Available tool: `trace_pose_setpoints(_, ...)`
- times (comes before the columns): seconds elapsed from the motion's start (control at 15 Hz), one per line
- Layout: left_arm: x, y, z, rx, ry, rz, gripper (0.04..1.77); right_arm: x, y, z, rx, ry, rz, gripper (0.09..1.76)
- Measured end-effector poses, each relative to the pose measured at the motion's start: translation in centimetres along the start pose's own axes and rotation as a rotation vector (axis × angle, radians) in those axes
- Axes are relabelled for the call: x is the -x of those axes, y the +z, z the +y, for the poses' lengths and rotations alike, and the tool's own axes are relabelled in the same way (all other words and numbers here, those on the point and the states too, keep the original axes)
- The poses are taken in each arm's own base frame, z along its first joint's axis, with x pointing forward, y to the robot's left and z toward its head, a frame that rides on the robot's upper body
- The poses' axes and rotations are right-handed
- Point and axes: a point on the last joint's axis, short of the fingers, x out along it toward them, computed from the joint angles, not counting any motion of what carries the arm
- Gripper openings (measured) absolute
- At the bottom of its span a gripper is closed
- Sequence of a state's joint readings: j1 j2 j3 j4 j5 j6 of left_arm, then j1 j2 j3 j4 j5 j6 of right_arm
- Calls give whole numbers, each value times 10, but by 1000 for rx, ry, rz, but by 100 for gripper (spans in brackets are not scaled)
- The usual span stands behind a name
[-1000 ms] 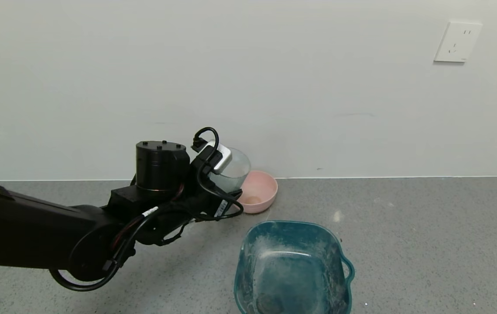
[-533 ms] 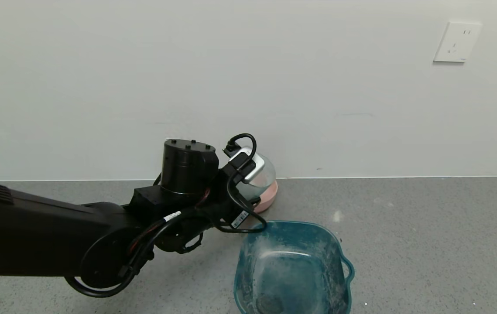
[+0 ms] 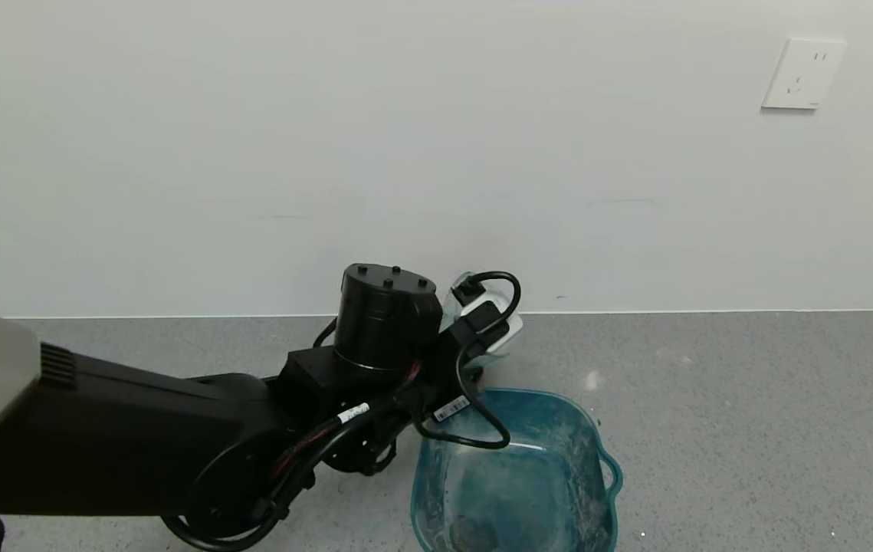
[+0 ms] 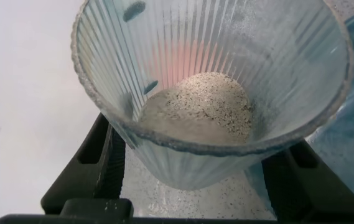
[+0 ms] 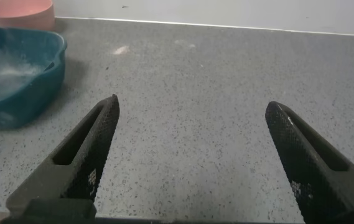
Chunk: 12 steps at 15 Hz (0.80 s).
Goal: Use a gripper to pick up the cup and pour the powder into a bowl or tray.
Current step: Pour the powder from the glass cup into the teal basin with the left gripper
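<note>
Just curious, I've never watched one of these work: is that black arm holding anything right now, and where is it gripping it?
The left tool holds the cup by its ribbed lower sides, powder inside. The right tool is open, holding nothing.

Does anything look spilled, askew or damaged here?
Nothing spilled: the pale sandy powder sits inside the ribbed clear glass cup held by the left gripper. Only white dusty smears line the teal plastic basin.
</note>
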<state>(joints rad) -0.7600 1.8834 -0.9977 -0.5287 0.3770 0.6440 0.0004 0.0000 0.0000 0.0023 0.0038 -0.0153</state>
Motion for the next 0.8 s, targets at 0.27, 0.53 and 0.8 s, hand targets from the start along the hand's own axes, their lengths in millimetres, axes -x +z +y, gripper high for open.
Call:
trace_pose_setpoints(0.27,-3,2,-10,-97,-3,15,126,0,0,0,0,0,0,171)
trace_pose_setpoints(0.53,-3,4,-18,-203,-7,21,126,0,0,0,0,0,0,171)
trace_pose_setpoints(0.8,-3,4,-26,-315,-3,41,126,0,0,0,0,0,0,171)
